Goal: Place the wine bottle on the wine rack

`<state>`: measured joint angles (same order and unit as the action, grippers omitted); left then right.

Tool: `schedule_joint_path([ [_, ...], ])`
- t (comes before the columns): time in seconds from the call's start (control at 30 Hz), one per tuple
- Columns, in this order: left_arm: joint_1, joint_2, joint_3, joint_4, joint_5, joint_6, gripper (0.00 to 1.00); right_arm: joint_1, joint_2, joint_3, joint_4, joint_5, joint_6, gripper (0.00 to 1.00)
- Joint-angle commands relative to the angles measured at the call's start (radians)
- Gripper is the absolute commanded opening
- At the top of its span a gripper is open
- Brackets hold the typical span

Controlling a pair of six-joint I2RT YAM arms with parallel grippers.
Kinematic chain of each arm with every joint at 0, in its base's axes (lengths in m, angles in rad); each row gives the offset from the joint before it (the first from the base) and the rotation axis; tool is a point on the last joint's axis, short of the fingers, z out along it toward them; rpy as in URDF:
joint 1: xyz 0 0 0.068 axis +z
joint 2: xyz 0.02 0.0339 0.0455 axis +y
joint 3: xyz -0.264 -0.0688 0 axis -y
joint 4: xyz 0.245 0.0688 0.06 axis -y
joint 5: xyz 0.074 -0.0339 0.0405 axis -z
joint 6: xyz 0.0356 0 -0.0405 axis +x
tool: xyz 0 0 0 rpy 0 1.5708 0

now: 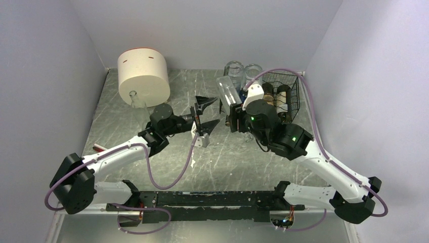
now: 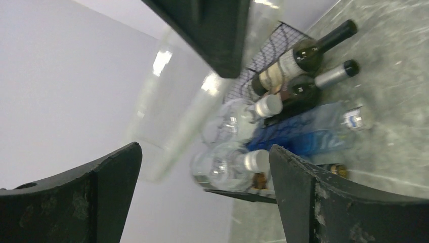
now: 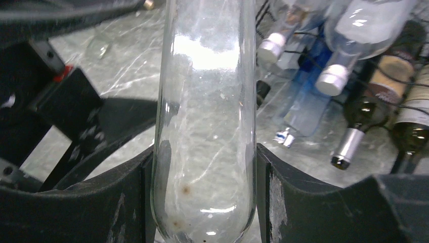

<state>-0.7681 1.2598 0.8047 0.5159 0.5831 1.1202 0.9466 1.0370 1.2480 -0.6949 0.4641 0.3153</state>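
Observation:
A clear glass wine bottle [image 1: 228,91] is off the table, gripped at its round base by my right gripper [image 1: 234,117]. In the right wrist view both fingers [image 3: 286,195] press the bottle [image 3: 205,101] from either side. The black wire wine rack [image 1: 289,87] stands at the back right, just beyond the bottle, with several dark and clear bottles lying in it. My left gripper [image 1: 207,115] hangs open to the left of the bottle, with nothing between its jaws. In the left wrist view the bottle [image 2: 169,119] is a blur ahead of the open gripper [image 2: 205,152], with the rack [image 2: 275,48] behind it.
A cream cylindrical container [image 1: 143,75] stands at the back left, with a small clear glass item [image 1: 135,97] at its foot. Grey walls close in the marble table [image 1: 222,162] on three sides. A blue bottle [image 2: 303,132] lies among those by the rack.

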Motion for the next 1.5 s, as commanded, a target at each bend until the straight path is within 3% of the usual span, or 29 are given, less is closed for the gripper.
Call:
schedule_joint_path([
  [0.0,-0.008,-0.035,-0.09,0.248,-0.016,-0.287,1.0,-0.005,0.009,0.074,0.115,0.164,-0.061,0.0],
  [0.13,-0.008,-0.064,-0.132,0.291,-0.045,-0.516,1.0,-0.076,0.06,0.102,0.157,0.188,-0.118,0.0],
  [0.3,-0.007,-0.114,-0.204,0.318,-0.163,-0.834,1.0,-0.316,0.106,0.125,0.199,0.014,-0.15,0.0],
  [0.47,-0.011,-0.15,-0.27,0.296,-0.334,-1.106,0.96,-0.477,0.16,0.133,0.193,-0.038,-0.135,0.0],
  [0.63,-0.013,-0.206,-0.285,0.165,-0.563,-1.381,0.99,-0.663,0.163,0.072,0.215,-0.12,-0.081,0.0],
  [0.7,-0.012,-0.26,-0.279,0.02,-0.723,-1.54,0.99,-0.731,0.165,0.041,0.225,-0.185,-0.062,0.0],
  [0.83,-0.012,-0.368,-0.178,-0.278,-0.882,-1.676,0.99,-0.829,0.177,-0.006,0.233,-0.306,-0.043,0.0],
  [1.0,-0.01,-0.373,0.044,-0.66,-0.938,-1.604,0.99,-0.897,0.188,-0.053,0.268,-0.383,-0.019,0.0],
  [1.1,-0.011,-0.365,0.115,-0.779,-0.984,-1.6,0.99,-0.922,0.202,-0.066,0.273,-0.416,-0.017,0.0],
  [1.2,-0.01,-0.41,0.102,-0.76,-0.961,-1.534,0.99,-0.936,0.207,-0.086,0.287,-0.445,-0.019,0.0],
  [1.33,-0.011,-0.487,0.025,-0.643,-0.797,-1.384,0.99,-0.948,0.214,-0.12,0.324,-0.557,-0.073,0.0],
  [1.47,-0.011,-0.505,-0.007,-0.601,-0.697,-1.337,0.99,-0.953,0.253,-0.118,0.343,-0.608,-0.086,0.0],
])
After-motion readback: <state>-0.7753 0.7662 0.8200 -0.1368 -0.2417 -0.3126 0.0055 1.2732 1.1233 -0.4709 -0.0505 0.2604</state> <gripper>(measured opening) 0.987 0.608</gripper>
